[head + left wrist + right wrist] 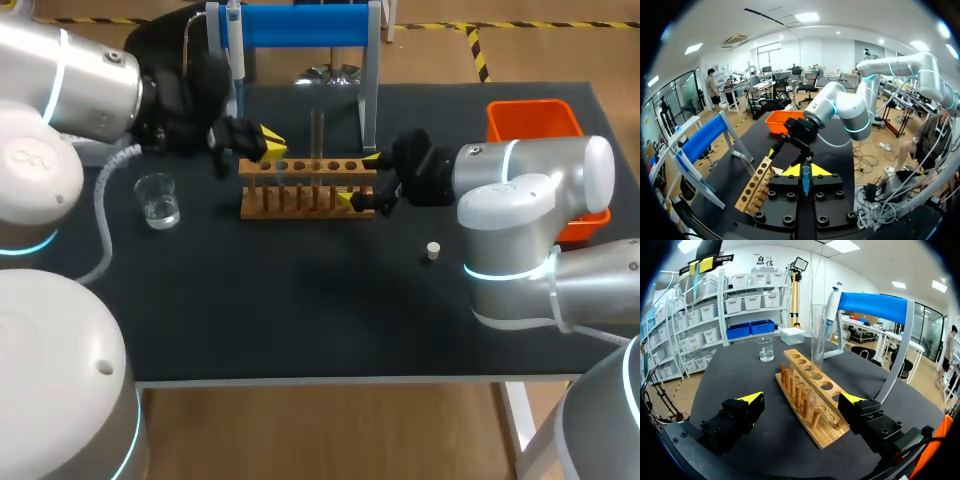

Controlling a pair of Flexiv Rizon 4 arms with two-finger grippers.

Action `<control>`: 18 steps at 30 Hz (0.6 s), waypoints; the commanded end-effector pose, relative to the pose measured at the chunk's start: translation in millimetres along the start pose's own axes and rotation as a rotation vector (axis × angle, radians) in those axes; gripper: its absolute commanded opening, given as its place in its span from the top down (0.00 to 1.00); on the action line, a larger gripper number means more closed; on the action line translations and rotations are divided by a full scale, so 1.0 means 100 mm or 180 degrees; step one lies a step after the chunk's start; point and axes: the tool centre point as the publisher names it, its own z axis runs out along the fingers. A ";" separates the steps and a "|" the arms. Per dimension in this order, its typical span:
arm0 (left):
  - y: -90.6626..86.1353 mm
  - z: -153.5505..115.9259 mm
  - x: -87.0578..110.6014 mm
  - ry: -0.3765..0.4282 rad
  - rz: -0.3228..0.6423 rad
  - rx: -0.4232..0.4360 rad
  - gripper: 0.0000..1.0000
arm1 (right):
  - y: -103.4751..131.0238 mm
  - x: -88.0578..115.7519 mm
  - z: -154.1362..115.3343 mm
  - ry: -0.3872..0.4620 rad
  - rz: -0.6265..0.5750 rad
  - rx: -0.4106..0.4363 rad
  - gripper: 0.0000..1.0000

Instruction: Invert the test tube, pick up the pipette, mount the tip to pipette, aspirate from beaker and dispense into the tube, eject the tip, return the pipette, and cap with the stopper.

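Observation:
A clear test tube [317, 133] stands upright in the wooden rack [305, 187]; in the right wrist view the test tube [817, 340] rises from a middle hole of the rack [812, 405]. My right gripper [358, 178] is open at the rack's right end, its fingers on either side of it and clear of the wood; the right gripper [802, 399] shows this gap. High above the table, my left gripper [268, 143] is shut on a small blue pipette tip [805, 180]. The pipette [234, 40] hangs on the blue stand [300, 25]. The stopper [433, 251] lies in front of the right arm.
A glass beaker [158, 200] with clear liquid sits left of the rack. An orange bin [535, 120] stands at the back right corner, partly behind my right arm. The stand's grey legs [368, 80] rise just behind the rack.

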 end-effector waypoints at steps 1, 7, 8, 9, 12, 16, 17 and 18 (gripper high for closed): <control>0.03 0.08 -0.01 0.0031 0.0012 0.0059 1.00 | 0.00 0.00 -0.01 0.0002 0.0000 0.0006 0.00; 0.03 0.09 -0.02 0.0050 0.0000 0.0052 1.00 | 0.00 0.00 -0.01 0.0002 0.0000 0.0006 0.00; 0.03 0.09 -0.02 0.0050 0.0000 0.0052 1.00 | 0.00 0.00 -0.01 0.0002 0.0000 0.0006 0.00; 0.03 0.09 -0.02 0.0050 0.0000 0.0052 1.00 | 0.00 0.00 -0.01 0.0002 0.0000 0.0006 0.00; 0.03 0.09 -0.02 0.0050 0.0000 0.0052 1.00 | 0.02 0.01 -0.08 0.0016 -0.0038 -0.0039 0.00; 0.03 0.09 -0.02 0.0050 0.0000 0.0052 1.00 | 0.03 0.06 -0.32 0.0039 -0.0171 -0.0136 0.00; 0.03 0.09 -0.02 0.0050 0.0000 0.0052 1.00 | 0.04 0.08 -0.39 0.0067 -0.0201 -0.0170 0.00; 0.03 0.09 -0.02 0.0050 0.0000 0.0052 1.00 | 0.05 0.10 -0.43 0.0086 -0.0215 -0.0187 0.00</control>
